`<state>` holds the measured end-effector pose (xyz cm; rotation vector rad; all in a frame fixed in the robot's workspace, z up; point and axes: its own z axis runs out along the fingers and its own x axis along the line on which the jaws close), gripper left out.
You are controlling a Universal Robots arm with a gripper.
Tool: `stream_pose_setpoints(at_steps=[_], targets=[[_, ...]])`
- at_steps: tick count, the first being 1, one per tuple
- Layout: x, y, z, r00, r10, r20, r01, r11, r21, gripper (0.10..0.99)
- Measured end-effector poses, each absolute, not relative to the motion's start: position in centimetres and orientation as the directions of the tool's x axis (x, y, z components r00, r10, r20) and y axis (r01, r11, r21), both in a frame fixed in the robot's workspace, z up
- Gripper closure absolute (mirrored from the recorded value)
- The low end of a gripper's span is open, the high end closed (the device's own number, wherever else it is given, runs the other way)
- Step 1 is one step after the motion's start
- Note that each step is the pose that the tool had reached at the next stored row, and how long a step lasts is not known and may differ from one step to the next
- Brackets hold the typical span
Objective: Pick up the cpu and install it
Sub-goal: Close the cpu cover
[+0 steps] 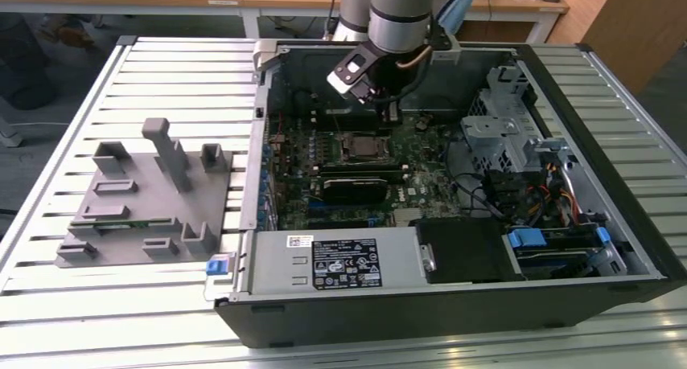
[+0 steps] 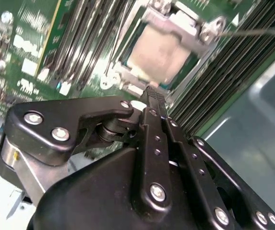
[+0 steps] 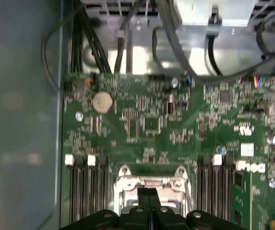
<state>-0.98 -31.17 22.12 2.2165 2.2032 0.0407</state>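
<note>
Cpu (image 2: 157, 51), a small flat square chip with a silvery-white metal top, lies just beyond the tips of the black jaws, which are pressed together and hold nothing. It sits inside the metal-framed black square socket (image 3: 127, 182) on the green motherboard (image 3: 142, 124). Any off-centre push from those tips would likely tilt it and harm the socket beneath; whether it lies flat, I cannot tell.
</note>
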Motion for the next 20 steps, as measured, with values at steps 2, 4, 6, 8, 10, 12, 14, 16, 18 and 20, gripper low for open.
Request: stream_pose_setpoints(at_steps=[2,4,6,8,10,12,14,16,18,20], targets=[[-1.8,-31.2,22.0,0.006,1.000,0.007,1.000,-0.006,0.030,0.980],[-2.5,-31.2,22.0,0.006,1.000,0.007,1.000,-0.006,0.030,0.980],[-3.1,-31.2,22.0,0.006,1.000,0.007,1.000,-0.006,0.030,0.980],[-3.6,-31.2,22.0,0.006,1.000,0.007,1.000,-0.006,0.030,0.980],[-4.1,-31.2,21.9,0.006,1.000,0.007,1.000,-0.006,0.030,0.980],[-4.6,-31.2,21.7,0.006,1.000,0.007,1.000,-0.006,0.030,0.980],[-5.0,-31.2,21.5,0.006,1.000,0.007,1.000,-0.006,0.030,0.980],[-5.2,-31.2,21.4,0.006,1.000,0.007,1.000,-0.006,0.030,0.980],[-5.5,-31.2,21.2,0.006,1.000,0.007,1.000,-0.006,0.030,0.980],[-5.6,-31.2,21.0,0.006,1.000,0.007,1.000,-0.006,0.030,0.980]])
